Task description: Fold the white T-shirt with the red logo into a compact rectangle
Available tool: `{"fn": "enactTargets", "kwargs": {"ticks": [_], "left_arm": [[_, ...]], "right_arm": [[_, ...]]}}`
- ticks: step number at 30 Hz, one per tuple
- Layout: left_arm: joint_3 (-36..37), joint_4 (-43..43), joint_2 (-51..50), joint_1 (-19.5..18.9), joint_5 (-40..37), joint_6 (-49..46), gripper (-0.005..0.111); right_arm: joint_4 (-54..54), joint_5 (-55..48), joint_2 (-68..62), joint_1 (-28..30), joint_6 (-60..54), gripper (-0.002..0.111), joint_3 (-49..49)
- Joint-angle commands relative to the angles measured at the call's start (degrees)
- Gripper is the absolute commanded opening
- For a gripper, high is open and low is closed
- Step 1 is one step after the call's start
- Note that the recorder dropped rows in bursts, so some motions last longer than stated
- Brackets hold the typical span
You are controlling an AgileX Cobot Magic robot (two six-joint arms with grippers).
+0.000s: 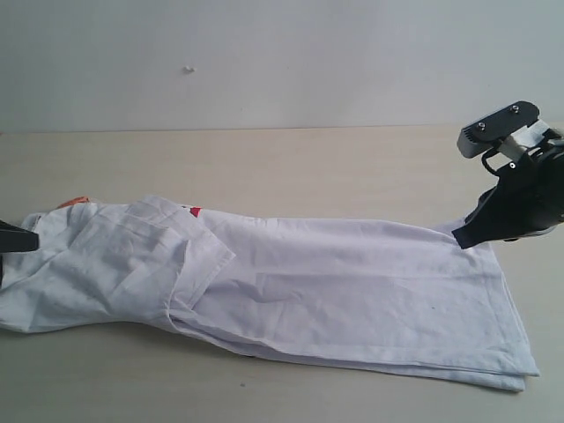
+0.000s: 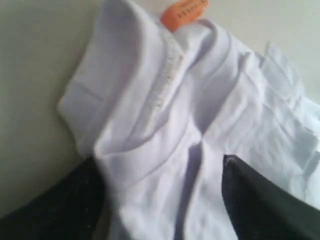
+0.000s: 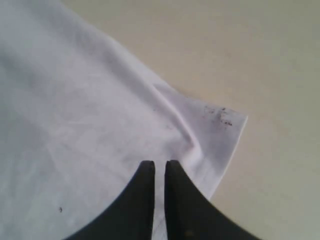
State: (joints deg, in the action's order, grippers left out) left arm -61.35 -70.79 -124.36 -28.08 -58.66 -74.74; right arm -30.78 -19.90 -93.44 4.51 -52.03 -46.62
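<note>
1. Right gripper (image 3: 159, 167), black, two-fingered: its fingers are all but closed and hover empty over the hem end of the single white cotton short-sleeved T-shirt (image 1: 335, 282). The cloth lies below the fingertips.
2. Left gripper (image 2: 159, 161), same black build: its fingers stand wide apart and hold nothing. Bunched collar cloth lies between them.
3. Grippers counted: two, one at each end of the garment.
4. White T-shirt lies across the pale tan tabletop (image 1: 308, 167) as one long wrinkled band. In the exterior view the collar end is at left and the hem end at right. Stacked layers show along the hem edge.
5. One sleeve flap (image 1: 189, 264) is folded over the body near the collar end.
6. Red logo (image 1: 192, 211): one small red sliver peeks from a fold; the lettering cannot be read.
7. One small orange neck tag (image 2: 184, 11) sits at the ribbed collar, near the left gripper.
</note>
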Motion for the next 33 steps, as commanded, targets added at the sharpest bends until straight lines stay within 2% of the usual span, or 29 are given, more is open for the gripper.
{"fn": "enactTargets", "kwargs": {"ticks": [1, 6, 8, 10, 13, 14, 15, 16, 23, 27, 33], "left_arm": [[-0.1, 7.0, -3.7, 4.6, 3.0, -0.2, 0.068], [-0.6, 11.3, -3.9, 7.5, 1.2, 0.2, 0.067], [-0.6, 14.1, -3.9, 8.6, 1.2, 0.5, 0.062], [-0.6, 17.1, -3.9, 9.6, 1.5, 1.7, 0.052], [-0.6, 18.0, -3.8, 10.8, 1.1, 1.7, 0.023], [-0.6, 17.9, -3.8, 10.8, 0.7, 1.7, 0.018], [-0.6, 17.7, -3.7, 10.8, 0.3, 1.7, 0.006], [-0.6, 17.7, -3.6, 10.8, 0.0, 1.7, 0.002], [-2.6, 17.5, -0.8, 10.2, -2.1, 5.0, 0.000], [-6.3, 19.3, 3.4, 7.2, -6.8, 8.1, 0.000], [-8.9, 18.6, 9.7, 2.8, -9.8, 14.6, 0.000]], "right_arm": [[-0.2, 0.3, 0.7, 0.2, -0.5, 0.009, -0.3], [-0.2, 0.3, 0.7, 0.2, -0.5, 0.009, -0.3], [-0.2, 0.3, 0.7, 0.2, -0.5, 0.009, -0.3], [-0.2, 0.3, 0.7, 0.2, -0.5, 0.009, -0.3], [-0.2, 0.3, 0.7, 0.2, -0.5, 0.009, -0.3], [-0.2, 0.3, 0.7, 0.2, -0.5, 0.009, -0.3], [-0.3, 0.3, 0.7, 0.2, -0.5, 0.009, -0.3], [-0.5, 0.3, 0.7, 0.2, -0.5, 0.009, -0.3], [-0.5, 0.3, 0.7, 0.2, -0.3, 0.009, -0.3], [-0.5, 0.3, 0.7, 0.2, -0.2, 0.009, -0.3], [-2.3, 0.1, 0.7, 0.2, -0.3, 0.009, -0.3]]}}
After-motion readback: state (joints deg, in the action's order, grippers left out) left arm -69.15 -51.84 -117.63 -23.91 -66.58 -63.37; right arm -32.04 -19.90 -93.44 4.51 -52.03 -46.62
